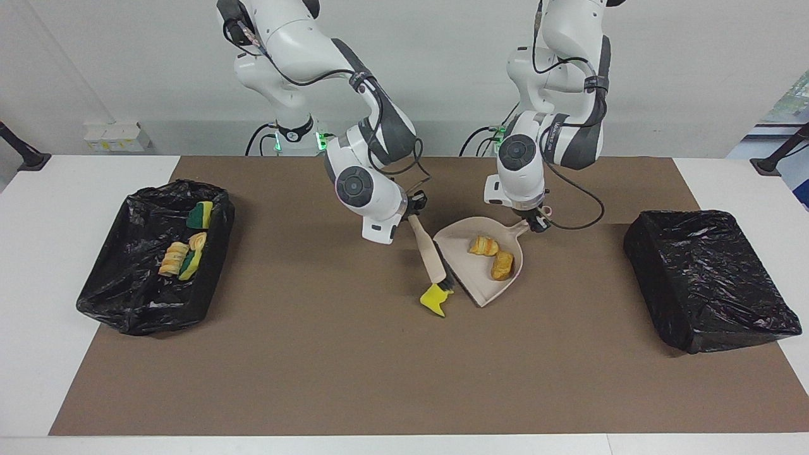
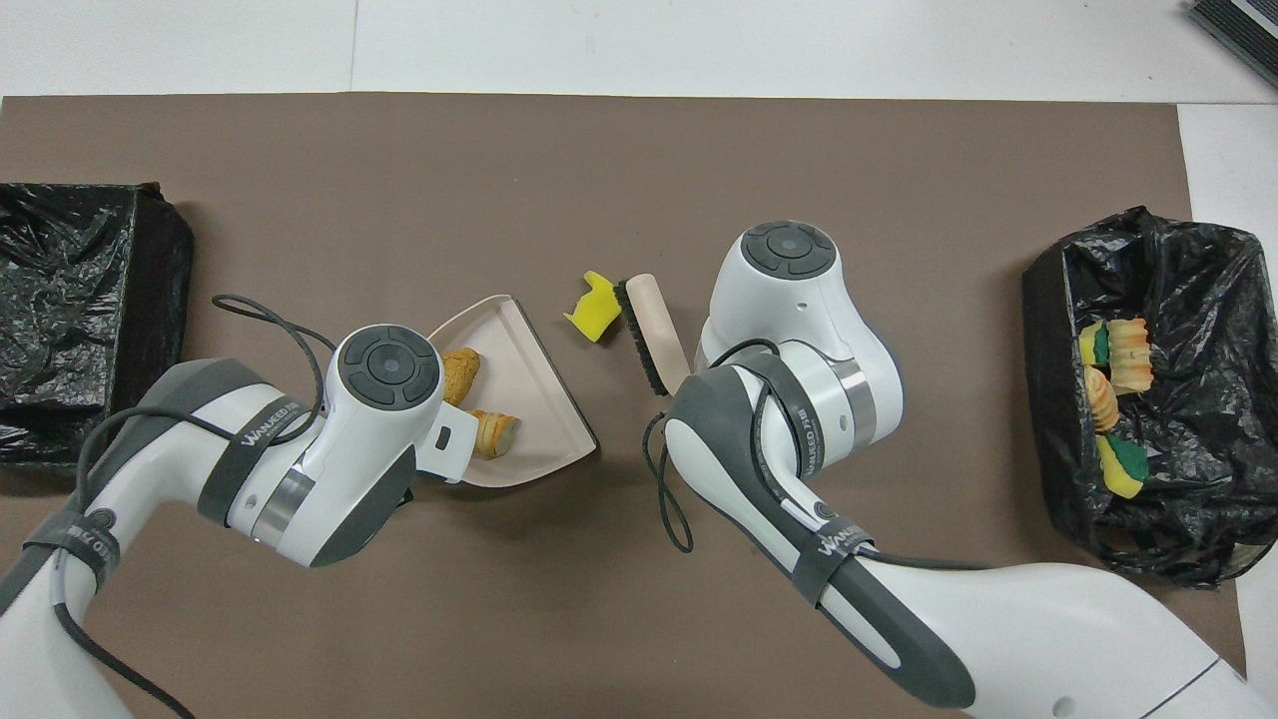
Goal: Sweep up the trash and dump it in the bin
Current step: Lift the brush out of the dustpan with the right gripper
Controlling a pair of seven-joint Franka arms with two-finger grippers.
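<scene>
Inside the dustpan (image 1: 480, 292), two pastry pieces (image 1: 494, 255); beside it, one sponge chunk (image 1: 435, 299).

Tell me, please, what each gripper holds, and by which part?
Left gripper holds the dustpan by its handle; right gripper holds the brush by its handle end.
</scene>
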